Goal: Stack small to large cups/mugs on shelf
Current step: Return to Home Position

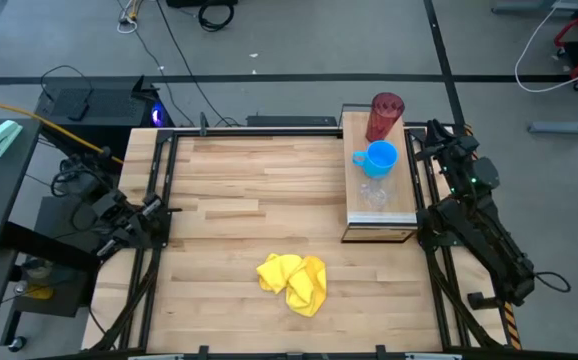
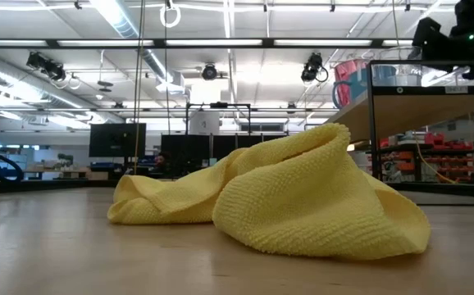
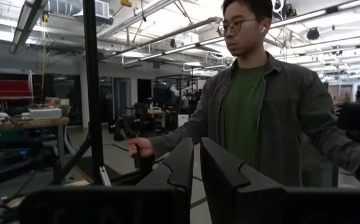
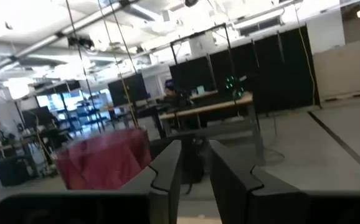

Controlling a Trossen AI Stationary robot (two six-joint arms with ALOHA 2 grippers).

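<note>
On the light-wood shelf [image 1: 401, 205] at the table's right stand a dark red ribbed tumbler [image 1: 385, 117] at the far end, a blue mug [image 1: 377, 158] in the middle and a small clear cup [image 1: 374, 193] nearer. My right gripper [image 4: 195, 155] hovers just right of the shelf's far end, open, with nothing between its fingers. The tumbler [image 4: 102, 158] shows beside it. My left gripper [image 3: 197, 165] waits at the table's left edge [image 1: 161, 208], its fingers nearly together and empty.
A crumpled yellow cloth [image 1: 294, 282] lies near the table's front middle and fills the low view [image 2: 286, 197]. The shelf stands raised on a black frame [image 2: 374, 123]. A person [image 3: 261, 106] stands near the table. Black frame rails [image 1: 159, 170] run along both table sides.
</note>
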